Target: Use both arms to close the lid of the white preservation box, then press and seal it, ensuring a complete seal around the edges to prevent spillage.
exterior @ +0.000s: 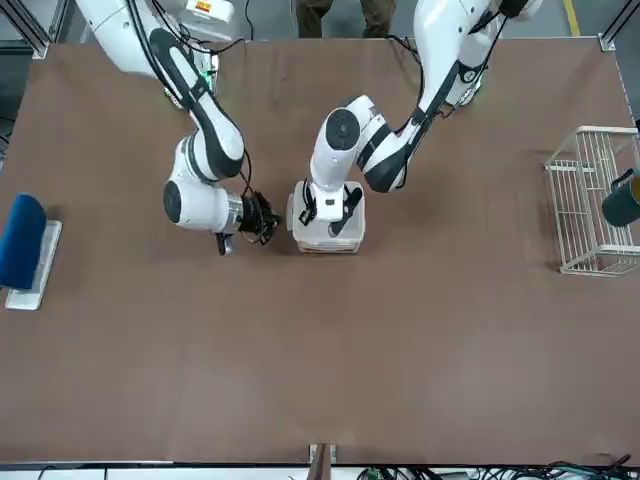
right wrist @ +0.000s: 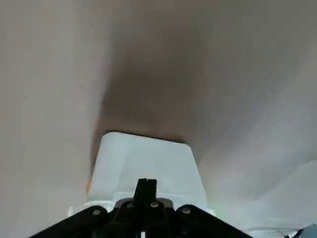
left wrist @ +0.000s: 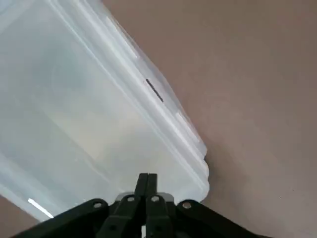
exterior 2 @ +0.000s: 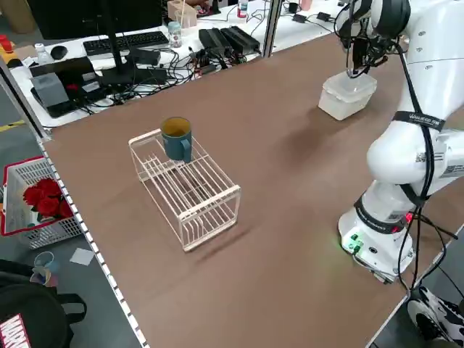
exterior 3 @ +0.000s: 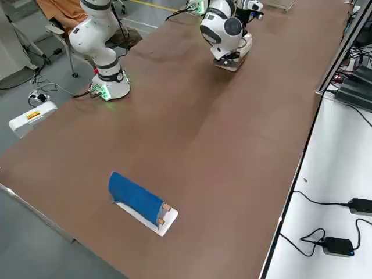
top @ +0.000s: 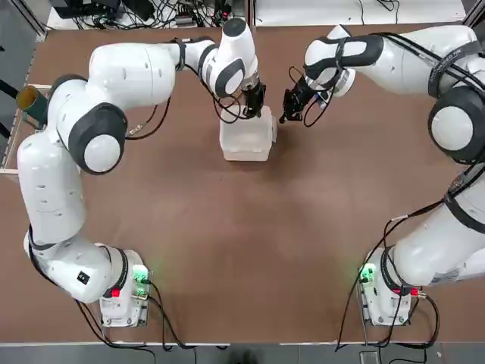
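— Pinching fully shut on nothing at the left gripper (top: 254, 105), and pressing the joined tips down onto the lid (left wrist: 84, 114)?

— Looking that way. Pinching shut and empty at the right gripper (top: 291, 106) too, hovering just beside the box (top: 245, 138), in the upper middle of the top view.

— Lying flat on the box already, judging by the rim (left wrist: 173, 119)?

— Seeming so, though not telling whether sealed all round.

— Handling how?

— Probably behaving as light, thin, slick plastic: flexing under a push in the middle and skidding across the table (top: 242, 250) under a sideways one. So pressing straight down along the rim and corners, and steadying from the opposite side with the other gripper.

— Holding anything inside?

— Showing only cloudy white through the walls; not telling.

— Other containers?

— Carrying a teal mug (exterior 2: 177, 138) on a wire rack (exterior 2: 196, 196), middle left of the left side view. Holding red flowers (exterior 2: 40, 197) in a basket (exterior 2: 43, 228) at that frame's left edge, off the table.
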Robot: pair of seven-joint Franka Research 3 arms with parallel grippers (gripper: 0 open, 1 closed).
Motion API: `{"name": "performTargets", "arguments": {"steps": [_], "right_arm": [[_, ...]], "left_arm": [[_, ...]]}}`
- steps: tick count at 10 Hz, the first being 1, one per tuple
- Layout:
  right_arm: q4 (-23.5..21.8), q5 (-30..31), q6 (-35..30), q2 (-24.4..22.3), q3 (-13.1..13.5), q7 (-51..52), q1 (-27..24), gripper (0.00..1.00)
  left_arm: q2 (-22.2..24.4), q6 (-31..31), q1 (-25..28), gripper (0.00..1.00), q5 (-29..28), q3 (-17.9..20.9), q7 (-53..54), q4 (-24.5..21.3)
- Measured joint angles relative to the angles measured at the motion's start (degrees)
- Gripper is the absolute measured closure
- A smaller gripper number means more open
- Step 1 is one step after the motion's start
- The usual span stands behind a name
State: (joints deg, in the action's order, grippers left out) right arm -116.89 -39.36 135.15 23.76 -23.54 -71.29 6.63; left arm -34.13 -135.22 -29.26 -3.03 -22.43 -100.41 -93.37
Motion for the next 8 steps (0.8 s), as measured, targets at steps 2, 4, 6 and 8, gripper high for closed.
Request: {"name": "performTargets", "arguments": {"steps": [2,4,6,8], "right_arm": [[-0.79,-0.02,1.52,0.09,-0.04,0.0,0.99,0.99],[-1.23,-0.77,2.12,0.12,-0.07,0.0,1.79,0.99],[-1.25,-2.16,2.3,0.12,-0.11,0.02,2.41,0.99],[-1.28,-2.76,3.29,0.12,-0.11,0.02,3.08,0.99]], "left_arm": [[-0.06,-0.02,0.0,0.99,0.0,0.01,0.0,0.07],[-0.11,-0.02,0.0,0.99,0.0,0.01,0.0,0.13],[-0.15,-0.02,0.0,0.99,0.0,0.01,0.0,0.18],[-0.17,-0.02,0.0,0.99,0.0,0.01,0.0,0.22]]}}
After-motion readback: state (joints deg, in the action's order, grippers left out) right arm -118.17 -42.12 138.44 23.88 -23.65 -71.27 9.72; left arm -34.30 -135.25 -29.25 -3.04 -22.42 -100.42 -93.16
